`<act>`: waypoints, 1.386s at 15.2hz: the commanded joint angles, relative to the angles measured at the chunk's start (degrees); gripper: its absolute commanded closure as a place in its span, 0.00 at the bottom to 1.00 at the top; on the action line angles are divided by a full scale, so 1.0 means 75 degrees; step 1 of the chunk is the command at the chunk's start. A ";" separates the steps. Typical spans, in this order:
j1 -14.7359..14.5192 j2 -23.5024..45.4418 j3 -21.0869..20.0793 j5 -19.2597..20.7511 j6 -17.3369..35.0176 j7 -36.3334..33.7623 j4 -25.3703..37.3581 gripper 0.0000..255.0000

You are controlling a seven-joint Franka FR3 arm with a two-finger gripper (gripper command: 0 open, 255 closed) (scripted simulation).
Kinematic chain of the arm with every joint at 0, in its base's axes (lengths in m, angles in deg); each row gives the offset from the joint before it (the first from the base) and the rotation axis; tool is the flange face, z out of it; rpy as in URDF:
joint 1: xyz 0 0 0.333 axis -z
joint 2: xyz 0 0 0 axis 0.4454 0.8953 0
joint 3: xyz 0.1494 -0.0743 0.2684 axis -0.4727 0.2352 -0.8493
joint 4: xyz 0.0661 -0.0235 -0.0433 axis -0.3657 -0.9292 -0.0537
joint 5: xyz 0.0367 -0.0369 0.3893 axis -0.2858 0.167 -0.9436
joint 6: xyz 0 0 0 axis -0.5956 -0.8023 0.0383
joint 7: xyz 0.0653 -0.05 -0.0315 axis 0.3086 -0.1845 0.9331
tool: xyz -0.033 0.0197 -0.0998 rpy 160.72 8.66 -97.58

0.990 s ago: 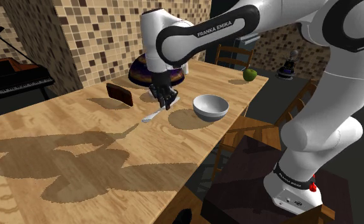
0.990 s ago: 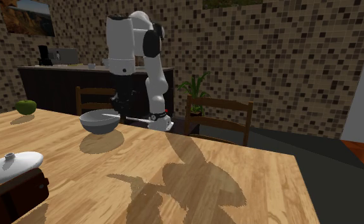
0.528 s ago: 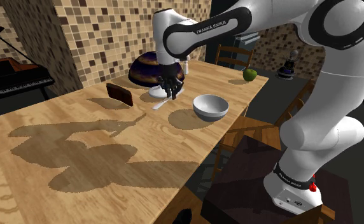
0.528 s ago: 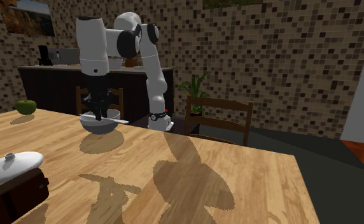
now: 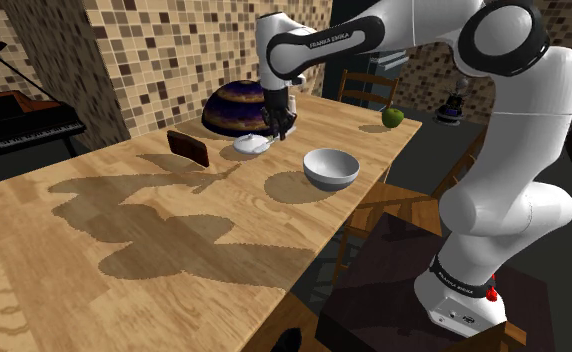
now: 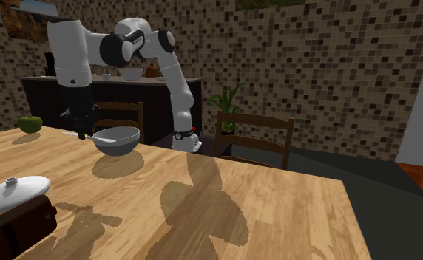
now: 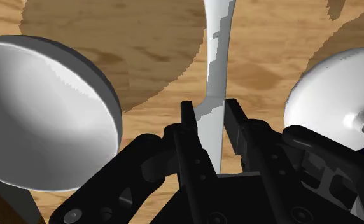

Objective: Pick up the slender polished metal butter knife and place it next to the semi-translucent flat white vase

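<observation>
We note the arm outstretched, gripper (image 5: 279,127) pointing down, clasping one knife (image 7: 217,57); one bowl (image 5: 331,170), one vase (image 5: 252,145).

My gripper (image 7: 210,109) is matt black, with a faint sheen along its edges. The butter knife (image 7: 216,63) it clasps is smooth, pale grey metal. The table (image 5: 124,270) is grained wood with a soft satin finish. The bowl (image 5: 331,168) and flat vase (image 7: 327,102) are smooth, plain white. The dark dome (image 5: 236,105) looks glossy.
</observation>
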 commanded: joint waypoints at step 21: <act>-0.0521 0.2911 0.1363 0.1579 -0.0877 0.1651 0.3641 1.00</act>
